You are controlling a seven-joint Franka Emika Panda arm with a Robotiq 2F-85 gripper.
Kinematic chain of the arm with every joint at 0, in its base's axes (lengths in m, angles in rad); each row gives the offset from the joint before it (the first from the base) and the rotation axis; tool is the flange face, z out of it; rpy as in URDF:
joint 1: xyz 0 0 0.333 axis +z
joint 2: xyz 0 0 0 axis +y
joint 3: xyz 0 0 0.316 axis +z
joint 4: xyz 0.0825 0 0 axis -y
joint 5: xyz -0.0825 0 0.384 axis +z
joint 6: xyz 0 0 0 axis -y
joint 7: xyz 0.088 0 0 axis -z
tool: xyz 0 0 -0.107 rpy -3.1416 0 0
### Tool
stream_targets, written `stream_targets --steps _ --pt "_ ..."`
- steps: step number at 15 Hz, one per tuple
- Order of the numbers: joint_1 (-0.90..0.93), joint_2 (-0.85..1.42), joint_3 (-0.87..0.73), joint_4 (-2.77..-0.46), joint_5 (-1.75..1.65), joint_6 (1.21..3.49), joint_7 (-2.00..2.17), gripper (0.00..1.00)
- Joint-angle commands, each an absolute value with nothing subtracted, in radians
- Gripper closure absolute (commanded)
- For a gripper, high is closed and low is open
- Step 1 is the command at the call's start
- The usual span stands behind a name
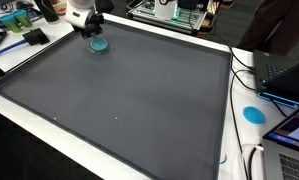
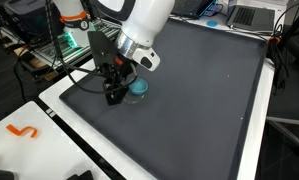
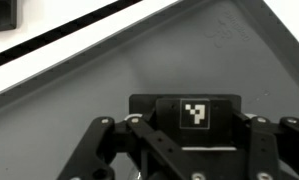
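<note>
Wrist view is filled along its lower edge by the claw's black linkage, on which a square black-and-white marker (image 3: pixel 196 113) is mounted. The fingertips are cut off below the frame, so how far the claw is open cannot be told from it. In an exterior view the claw (image 2: pixel 116 94) is seen down at the dark mat (image 2: pixel 199 100), with a small teal round object (image 2: pixel 138 88) just beside it, possibly touching the fingers. Whether it is gripped cannot be made out at this size. The teal round object (image 1: pixel 98 44) is also shown in an exterior view near a far corner of the dark mat (image 1: pixel 129 100), directly below the claw (image 1: pixel 93 30). It is not caught by the wrist view at all. The dark mat is laid on a white tabletop (image 2: pixel 44 150), and an orange piece (image 2: pixel 22 131) is seen on another, well apart from the claw. A blue disc (image 1: pixel 253 113) and a laptop (image 1: pixel 287 72), set beside the dark mat, are shown only in an exterior view.
</note>
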State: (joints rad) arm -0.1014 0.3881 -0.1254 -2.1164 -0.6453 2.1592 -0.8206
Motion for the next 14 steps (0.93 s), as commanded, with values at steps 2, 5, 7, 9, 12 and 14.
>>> stream_targets --steps 2,5,7,9,12,14 --pt "-0.115 0.468 -0.101 -2.101 -0.651 2.187 -0.797 0.72" --pt "-0.114 0.474 -0.109 -2.097 -0.67 2.174 -0.792 0.72" --pt "-0.119 0.474 -0.115 -2.097 -0.668 2.164 -0.794 0.72" --pt "-0.122 0.469 -0.123 -2.1 -0.678 2.16 -0.783 0.72" --pt "-0.126 0.466 -0.126 -2.103 -0.679 2.16 -0.782 0.72" --pt "-0.122 0.473 -0.12 -2.099 -0.677 2.159 -0.785 0.72"
